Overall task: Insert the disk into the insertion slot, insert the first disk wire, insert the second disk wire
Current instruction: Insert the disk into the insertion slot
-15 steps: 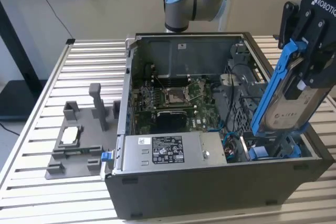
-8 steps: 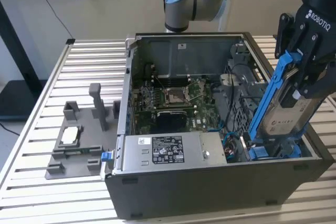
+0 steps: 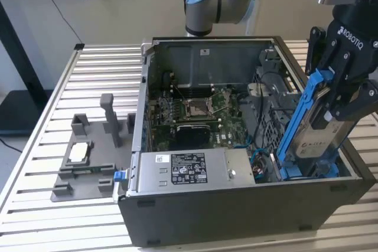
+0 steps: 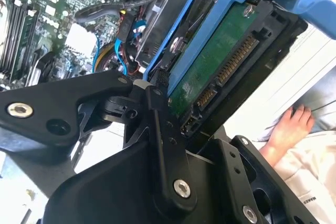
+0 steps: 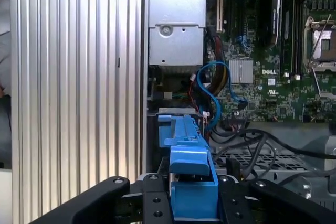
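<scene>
While its black two-finger gripper [image 3: 331, 95] is clamped on the flat silver-grey disk [image 3: 312, 143] with a white label, clipped in a bright blue plastic carrier frame [image 3: 298, 110], the arm hangs over the open dark grey computer case [image 3: 236, 216] at about three o'clock in the exterior view. The disk stands steeply tilted, its upper end leaning toward one o'clock and its lower end down inside the case near the four o'clock corner. Whether that end has entered a bay of the grey perforated metal drive cage [image 5: 283, 162] cannot be told. In the second wrist view the disk's green circuit board [image 4: 220, 61] and connector face outward between the black fingers [image 4: 163, 145], and a person's hand [image 4: 291, 124] rests beyond them. The grey power-supply box with a white sticker [image 3: 189, 169] lies along the case's six o'clock wall, the green motherboard [image 3: 201, 116] at its centre. Thin blue cables [image 5: 215, 85] loop beside the power supply. A grey plastic fixture [image 3: 88, 163] sits at nine o'clock on the slatted aluminium table [image 3: 100, 75].
</scene>
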`<action>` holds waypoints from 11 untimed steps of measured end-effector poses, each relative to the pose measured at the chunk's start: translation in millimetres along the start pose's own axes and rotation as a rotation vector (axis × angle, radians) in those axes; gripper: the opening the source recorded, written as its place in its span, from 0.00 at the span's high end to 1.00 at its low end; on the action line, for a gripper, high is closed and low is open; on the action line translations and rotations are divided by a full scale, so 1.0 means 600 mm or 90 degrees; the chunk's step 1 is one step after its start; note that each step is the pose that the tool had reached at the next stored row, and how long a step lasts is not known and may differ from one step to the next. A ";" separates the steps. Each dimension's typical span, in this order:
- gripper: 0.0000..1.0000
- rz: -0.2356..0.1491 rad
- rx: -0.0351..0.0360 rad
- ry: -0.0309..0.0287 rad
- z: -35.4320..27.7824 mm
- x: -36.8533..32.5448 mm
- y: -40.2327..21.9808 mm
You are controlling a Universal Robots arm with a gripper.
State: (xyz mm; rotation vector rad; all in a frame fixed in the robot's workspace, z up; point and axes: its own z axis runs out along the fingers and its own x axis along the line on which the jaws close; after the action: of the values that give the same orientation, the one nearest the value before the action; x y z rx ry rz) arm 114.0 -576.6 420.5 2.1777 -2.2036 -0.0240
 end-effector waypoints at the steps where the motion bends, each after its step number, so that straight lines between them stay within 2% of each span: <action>1: 0.67 0.000 0.0000 0.0000 0.003 0.000 0.000; 6: 0.67 0.000 0.0000 -0.0017 0.010 0.000 0.000; 11: 0.67 0.000 0.0018 -0.0034 0.013 0.000 -0.001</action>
State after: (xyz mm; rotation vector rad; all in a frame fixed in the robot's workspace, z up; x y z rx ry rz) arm 114.1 -576.5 412.7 2.1819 -2.2076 -0.0269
